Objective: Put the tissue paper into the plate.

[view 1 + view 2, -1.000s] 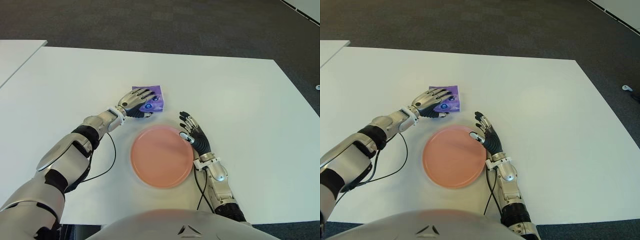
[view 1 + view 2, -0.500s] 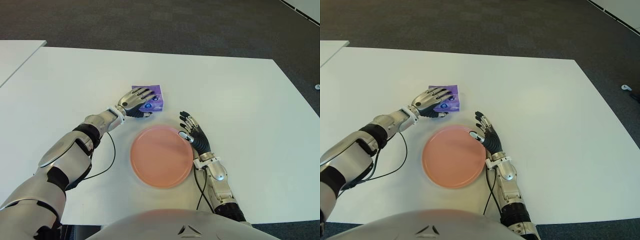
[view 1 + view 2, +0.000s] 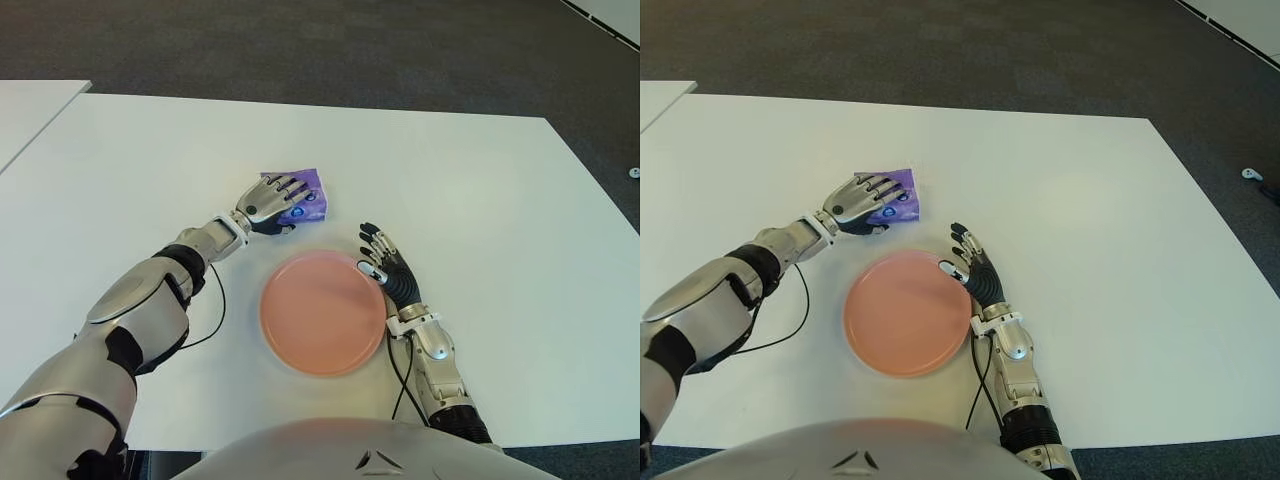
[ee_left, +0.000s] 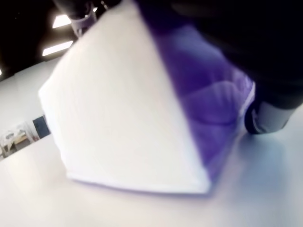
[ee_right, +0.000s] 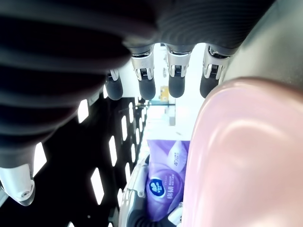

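Tissue paper (image 3: 303, 200) — a purple soft pack with white sides — sits on the white counter (image 3: 480, 190), about midway between the counter's left and right edges and closer to its far edge than the plate is. We see our left hand (image 3: 268, 204) laid over the pack from its left side, fingers (image 3: 290, 186) draped across the purple top and the thumb tucked along the near side, and the hand is still closing around the pack. In the left wrist view the pack (image 4: 142, 113) fills the picture, its white side and purple face right up against the dark palm, with its lower edge at the counter surface; we cannot tell whether it is lifted at all.

A round pink plate (image 3: 322, 313) lies flat on the counter nearer the front edge, just beside the pack and apart from it — it holds nothing.

Our right hand (image 3: 385, 266) shows at the plate's right rim, fingers extended and relaxed, holding nothing. The right wrist view shows its 4 fingertips (image 5: 175, 82) beside the plate's pink rim (image 5: 236, 156), with the purple pack (image 5: 163, 182) farther off.

A thin black cable (image 3: 215, 310) loops on the counter beside the left forearm.
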Controlling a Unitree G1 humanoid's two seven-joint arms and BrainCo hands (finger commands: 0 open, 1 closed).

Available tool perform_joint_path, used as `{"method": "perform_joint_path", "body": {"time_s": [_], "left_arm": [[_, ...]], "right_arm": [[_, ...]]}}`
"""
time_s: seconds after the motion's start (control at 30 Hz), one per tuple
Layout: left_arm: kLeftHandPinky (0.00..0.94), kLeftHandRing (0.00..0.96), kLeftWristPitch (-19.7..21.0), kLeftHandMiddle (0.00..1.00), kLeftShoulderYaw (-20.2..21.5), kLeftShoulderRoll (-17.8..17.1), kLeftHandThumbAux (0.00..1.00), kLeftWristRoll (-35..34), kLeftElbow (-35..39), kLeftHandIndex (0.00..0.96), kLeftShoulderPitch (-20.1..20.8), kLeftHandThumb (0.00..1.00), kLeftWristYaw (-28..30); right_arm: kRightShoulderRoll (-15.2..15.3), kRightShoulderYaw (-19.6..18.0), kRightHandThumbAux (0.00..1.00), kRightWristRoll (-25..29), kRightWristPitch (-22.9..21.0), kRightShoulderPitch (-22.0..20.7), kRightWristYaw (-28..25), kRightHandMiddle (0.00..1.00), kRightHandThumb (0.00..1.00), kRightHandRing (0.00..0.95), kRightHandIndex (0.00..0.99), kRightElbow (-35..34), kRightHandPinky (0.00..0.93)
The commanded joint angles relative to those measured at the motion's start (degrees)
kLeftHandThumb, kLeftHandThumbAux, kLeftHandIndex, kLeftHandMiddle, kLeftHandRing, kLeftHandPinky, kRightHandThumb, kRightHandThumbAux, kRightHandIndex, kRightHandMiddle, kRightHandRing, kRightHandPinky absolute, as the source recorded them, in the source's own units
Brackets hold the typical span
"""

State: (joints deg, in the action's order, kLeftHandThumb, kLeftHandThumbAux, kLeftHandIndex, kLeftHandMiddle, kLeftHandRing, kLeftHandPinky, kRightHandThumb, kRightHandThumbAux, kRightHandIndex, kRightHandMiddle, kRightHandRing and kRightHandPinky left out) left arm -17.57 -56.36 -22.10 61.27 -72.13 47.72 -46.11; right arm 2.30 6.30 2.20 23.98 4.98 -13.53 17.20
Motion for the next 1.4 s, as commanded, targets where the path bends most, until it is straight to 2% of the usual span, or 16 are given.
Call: {"method": "perform_joint_path", "body": {"time_s": [0.03, 0.2, 0.53, 0.77, 1.07, 1.2, 1.3, 1.33, 1.37, 1.4], "left_arm": [[0.259, 0.219, 0.01, 0.218, -4.13, 0.56, 0.494, 4.56, -2.74, 0.161, -2.77, 0.376, 0.27], [0.272, 0.242, 1.70, 0.242, -7.31, 0.46, 0.509, 7.08, -3.01, 0.208, -2.09, 0.368, -2.75], [0.291, 0.278, 5.06, 0.283, -10.43, 0.98, 0.568, 8.39, -4.18, 0.286, -1.13, 0.329, -2.30], [0.223, 0.247, 5.79, 0.264, -11.19, 1.09, 0.585, 8.14, -4.45, 0.301, -1.04, 0.291, -2.30], [0.292, 0.289, 5.10, 0.298, -10.42, 1.13, 0.544, 6.81, -4.54, 0.300, -1.58, 0.287, -3.47], [0.368, 0.340, 4.69, 0.339, -9.88, 1.17, 0.535, 6.28, -4.57, 0.302, -1.70, 0.306, -3.14], [0.533, 0.491, 4.35, 0.489, -9.19, 1.29, 0.548, 5.73, -4.65, 0.341, -1.81, 0.339, -2.56], [0.550, 0.506, 4.19, 0.505, -8.69, 1.43, 0.552, 5.28, -4.72, 0.348, -1.93, 0.344, -1.91], [0.595, 0.545, 4.09, 0.547, -8.20, 1.60, 0.606, 4.79, -4.82, 0.377, -2.11, 0.470, -1.20], [0.639, 0.582, 4.03, 0.585, -7.88, 1.68, 0.640, 4.47, -4.88, 0.397, -2.24, 0.554, -0.75]], "right_arm": [[-0.06, 0.26, 0.534, -0.07, -4.45, 4.20, 0.12, 0.000, 0.000, 0.000, 0.000, 2.39, 0.000], [-0.15, 0.30, 0.539, 0.20, -5.17, 4.51, -0.03, 0.000, 0.000, 0.000, 0.000, 1.57, 0.000], [-0.45, 0.28, 0.546, 0.48, -6.29, 4.96, -0.02, 0.000, 0.000, 0.000, 0.000, 0.49, 0.000], [-0.77, 0.16, 0.547, 0.51, -6.92, 5.19, 0.21, 0.000, 0.000, 0.000, 0.000, -0.05, 0.000], [-0.86, 0.18, 0.545, 0.20, -7.44, 5.33, 0.38, 0.000, 0.000, 0.000, 0.000, -0.28, 0.000], [-0.91, 0.23, 0.546, 0.08, -7.34, 5.23, 0.44, 0.000, 0.000, 0.000, 0.000, -0.11, 0.000], [-0.96, 0.26, 0.548, -0.10, -7.06, 5.06, 0.51, 0.000, 0.000, 0.000, 0.000, 0.24, 0.000], [-0.99, 0.26, 0.549, -0.15, -7.03, 5.06, 0.57, 0.000, 0.000, 0.000, 0.000, 0.25, 0.000], [-1.03, 0.26, 0.550, -0.22, -6.99, 5.06, 0.66, 0.000, 0.000, 0.000, 0.000, 0.27, 0.000], [-1.09, 0.29, 0.551, -0.28, -6.99, 5.08, 0.75, 0.000, 0.000, 0.000, 0.000, 0.25, 0.000]]}}
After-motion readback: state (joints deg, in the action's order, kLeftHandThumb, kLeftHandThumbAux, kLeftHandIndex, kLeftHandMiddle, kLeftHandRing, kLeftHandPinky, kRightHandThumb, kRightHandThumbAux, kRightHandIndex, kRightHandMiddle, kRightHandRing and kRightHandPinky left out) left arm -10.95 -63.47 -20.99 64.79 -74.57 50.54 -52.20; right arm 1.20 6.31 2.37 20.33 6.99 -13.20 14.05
